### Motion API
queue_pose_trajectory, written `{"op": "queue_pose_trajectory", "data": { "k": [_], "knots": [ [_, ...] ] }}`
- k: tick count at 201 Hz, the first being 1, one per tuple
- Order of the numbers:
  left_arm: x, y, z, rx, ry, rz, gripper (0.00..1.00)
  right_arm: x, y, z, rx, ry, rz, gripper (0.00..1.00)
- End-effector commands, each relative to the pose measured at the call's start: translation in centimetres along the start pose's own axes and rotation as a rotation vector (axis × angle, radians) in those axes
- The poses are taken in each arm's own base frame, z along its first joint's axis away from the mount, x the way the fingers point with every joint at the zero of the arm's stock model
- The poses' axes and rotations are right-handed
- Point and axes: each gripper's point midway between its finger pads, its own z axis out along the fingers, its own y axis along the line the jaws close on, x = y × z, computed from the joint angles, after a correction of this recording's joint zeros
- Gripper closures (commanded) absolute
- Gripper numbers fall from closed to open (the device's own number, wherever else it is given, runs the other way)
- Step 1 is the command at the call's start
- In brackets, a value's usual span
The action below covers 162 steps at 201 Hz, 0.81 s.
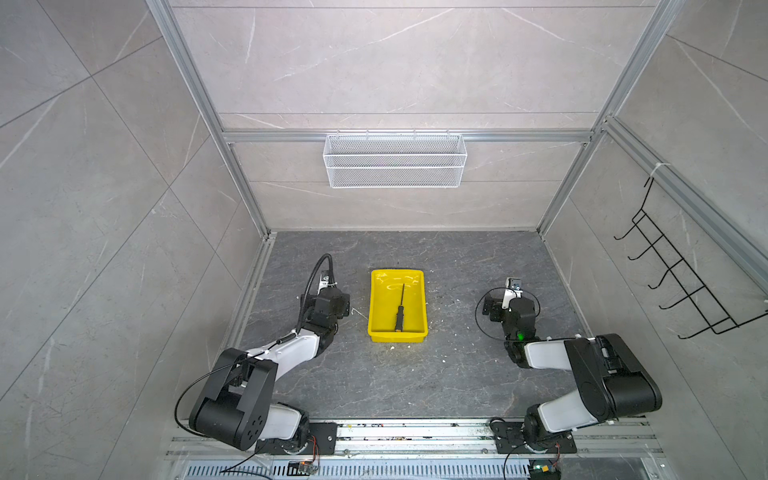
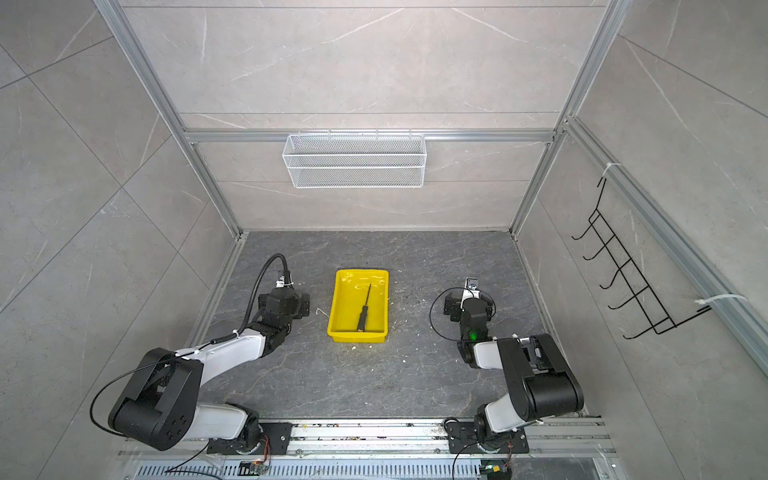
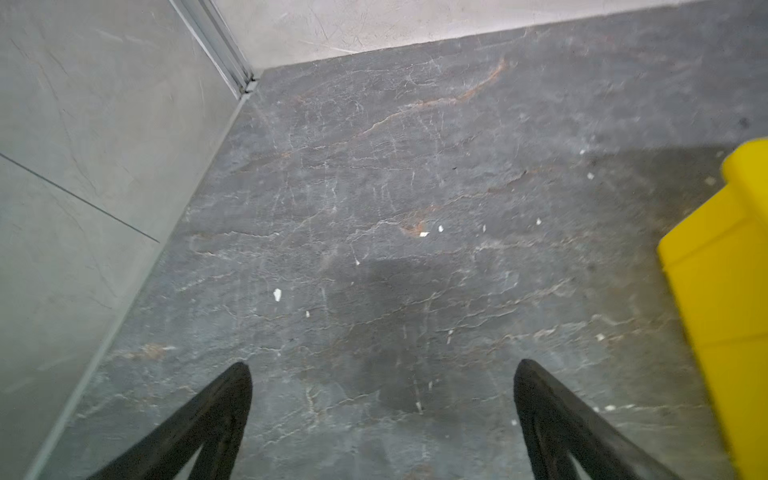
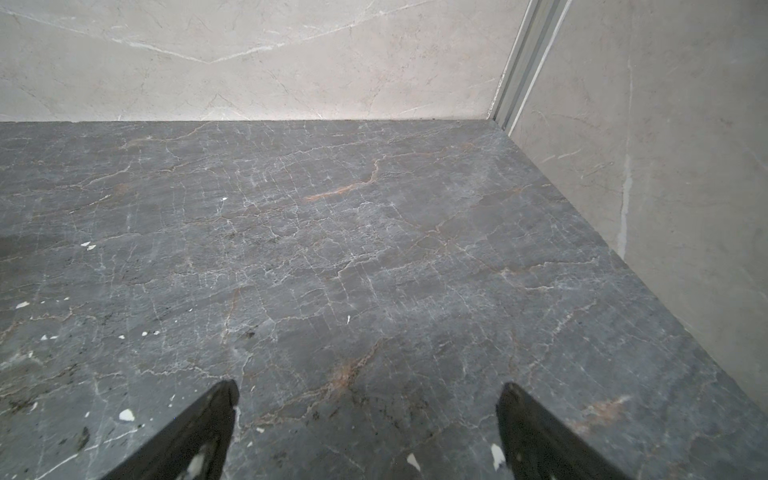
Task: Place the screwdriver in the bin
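Observation:
The yellow bin (image 1: 379,332) (image 2: 338,332) sits mid-table in both top views. Inside it lies the screwdriver (image 1: 400,309) (image 2: 364,309), black handle toward the near wall, thin shaft pointing away. One wall of the bin (image 3: 723,291) shows at the edge of the left wrist view. My left gripper (image 3: 382,374) hangs open over bare table beside the bin, nothing between its fingers; its wrist (image 1: 328,305) is left of the bin. My right gripper (image 4: 368,395) is open too, empty, over bare table right of the bin, its wrist (image 1: 515,309) well apart from it.
A white wire mesh basket (image 1: 395,160) hangs on the back wall. A black wire hook rack (image 1: 681,270) is on the right wall. Small white flecks (image 4: 126,414) litter the dark stone table. Walls enclose three sides.

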Motion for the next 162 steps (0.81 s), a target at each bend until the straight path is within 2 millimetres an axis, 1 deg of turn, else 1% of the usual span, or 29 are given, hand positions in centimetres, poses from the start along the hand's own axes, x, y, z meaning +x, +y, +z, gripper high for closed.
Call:
{"op": "queue_pose_trajectory", "data": {
  "k": [1,18,24,29,36,45,54,58,63,66,75,85,93,98,107,117,131,143,162],
  "knots": [
    [-2.9,2.9,-0.6,-0.114,-0.121,0.083,0.0,-0.7,0.4,0.0,-0.015,-0.026,0.0,0.01],
    [-0.2,2.9,0.0,-0.046,-0.104,0.039,0.0,-0.6,0.4,0.0,-0.014,-0.024,0.001,0.01],
    [0.6,3.4,0.4,-0.034,-0.107,-0.009,0.0,-0.6,0.4,0.0,-0.013,-0.024,0.001,0.01],
    [0.3,3.6,0.5,-0.016,-0.137,-0.023,0.0,-0.6,0.4,0.0,-0.013,-0.023,0.001,0.01],
    [0.5,3.7,0.4,-0.009,-0.122,-0.035,0.0,-0.7,0.3,0.0,-0.012,-0.025,0.002,0.01],
    [0.2,3.8,0.5,0.032,-0.16,-0.056,0.0,-0.6,0.3,-0.1,-0.012,-0.023,0.001,0.01],
    [0.4,4.2,0.9,0.026,-0.166,-0.063,0.0,-0.7,0.4,-0.1,-0.014,-0.025,0.001,0.01],
    [0.3,4.7,1.1,0.014,-0.18,-0.081,0.0,-0.7,0.4,-0.1,-0.013,-0.025,0.001,0.01],
    [0.7,5.2,1.6,-0.006,-0.179,-0.098,0.0,-0.7,0.4,-0.1,-0.014,-0.025,0.001,0.01],
    [0.5,5.6,1.7,-0.019,-0.195,-0.115,0.0,-0.6,0.4,-0.1,-0.013,-0.024,0.001,0.01],
    [1.1,7.0,2.4,-0.059,-0.178,-0.168,0.0,-0.6,0.4,-0.1,-0.014,-0.023,0.001,0.01],
    [1.7,7.1,2.6,-0.013,-0.137,-0.202,0.0,-0.6,0.4,-0.1,-0.014,-0.024,0.001,0.01],
    [1.8,7.4,2.8,-0.017,-0.161,-0.22,0.0,-0.6,0.4,0.0,-0.014,-0.024,0.001,0.01],
    [2.4,7.5,2.9,-0.019,-0.156,-0.232,0.0,-0.6,0.4,0.0,-0.014,-0.024,0.001,0.01],
    [2.2,7.7,3.2,-0.028,-0.194,-0.231,0.0,-0.6,0.4,0.0,-0.014,-0.023,-0.002,0.01],
    [2.7,7.3,3.3,-0.006,-0.148,-0.23,0.0,-0.7,0.5,0.0,-0.015,-0.023,-0.005,0.01],
    [2.4,7.4,3.4,-0.007,-0.159,-0.233,0.0,-0.6,0.5,0.1,-0.012,-0.018,-0.004,0.01],
    [2.7,7.3,3.4,0.0,-0.142,-0.233,0.0,-0.6,0.4,0.0,-0.011,-0.02,-0.003,0.01],
    [2.6,7.4,3.3,-0.005,-0.149,-0.232,0.0,-0.7,0.5,0.0,-0.013,-0.023,-0.002,0.01]
  ]
}}
